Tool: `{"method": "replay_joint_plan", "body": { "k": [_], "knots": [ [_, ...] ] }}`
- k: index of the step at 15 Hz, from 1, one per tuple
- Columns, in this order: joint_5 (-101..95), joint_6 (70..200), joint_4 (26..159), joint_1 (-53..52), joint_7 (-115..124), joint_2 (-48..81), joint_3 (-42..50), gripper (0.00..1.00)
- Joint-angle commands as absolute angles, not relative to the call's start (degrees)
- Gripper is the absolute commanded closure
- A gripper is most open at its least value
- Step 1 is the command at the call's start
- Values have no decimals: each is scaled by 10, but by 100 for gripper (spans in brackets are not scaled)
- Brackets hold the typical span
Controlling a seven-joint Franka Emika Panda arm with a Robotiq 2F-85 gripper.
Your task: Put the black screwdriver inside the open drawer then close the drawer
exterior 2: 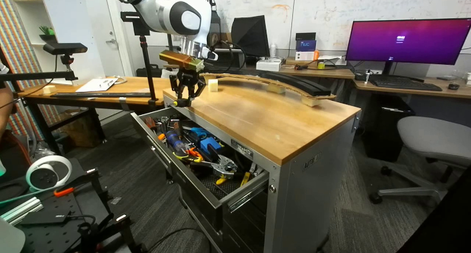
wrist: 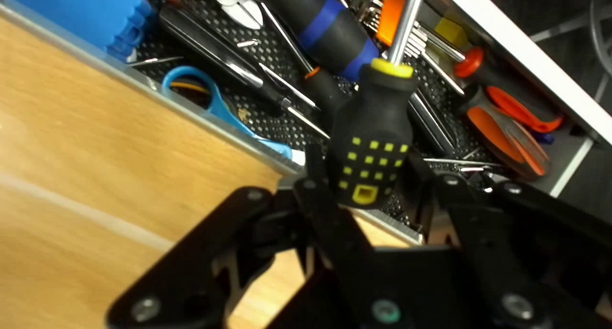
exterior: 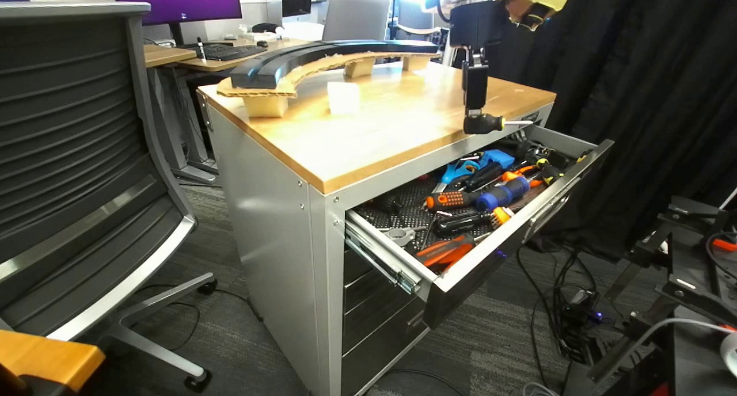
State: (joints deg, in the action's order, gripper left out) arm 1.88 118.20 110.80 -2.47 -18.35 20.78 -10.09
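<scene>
The black screwdriver [wrist: 375, 114] is short and stubby, with yellow marks and a silver shaft. My gripper [wrist: 367, 169] is shut on its handle, one finger on each side. In both exterior views the screwdriver [exterior: 490, 123] [exterior 2: 181, 103] is held roughly level, in the air by the front edge of the cabinet top. My gripper [exterior: 477, 118] [exterior 2: 188, 98] points down. The wide top drawer [exterior: 489, 281] [exterior 2: 191, 183] is pulled out and full of tools. In the wrist view the shaft reaches over the drawer [wrist: 530, 56], and the handle lies near the cabinet's edge.
The wooden cabinet top [exterior: 397, 114] carries a long curved dark object [exterior: 339, 48] on cardboard and pale blocks. Blue-black [exterior: 502, 193] and orange [exterior: 446, 252] tools lie in the drawer. A chair [exterior: 86, 154] stands beside the cabinet. A black rack [exterior: 696, 269] stands before the drawer.
</scene>
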Motion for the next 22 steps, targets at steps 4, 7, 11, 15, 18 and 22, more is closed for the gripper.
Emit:
{"method": "replay_joint_plan", "body": {
  "k": [4, 7, 11, 15, 18, 22],
  "knots": [
    [-28, 1190, 1151, -49, -139, 185, -85, 10],
    [-17, 1212, 1215, -38, -77, 130, -64, 0],
    [-27, 1239, 1301, -27, 3, 68, -26, 0],
    [-34, 1266, 1396, -10, 93, 25, 8, 0],
    [-31, 1271, 1451, 8, 128, 4, 29, 0],
    [-24, 1283, 1466, 32, 112, 28, 47, 25]
  ]
}}
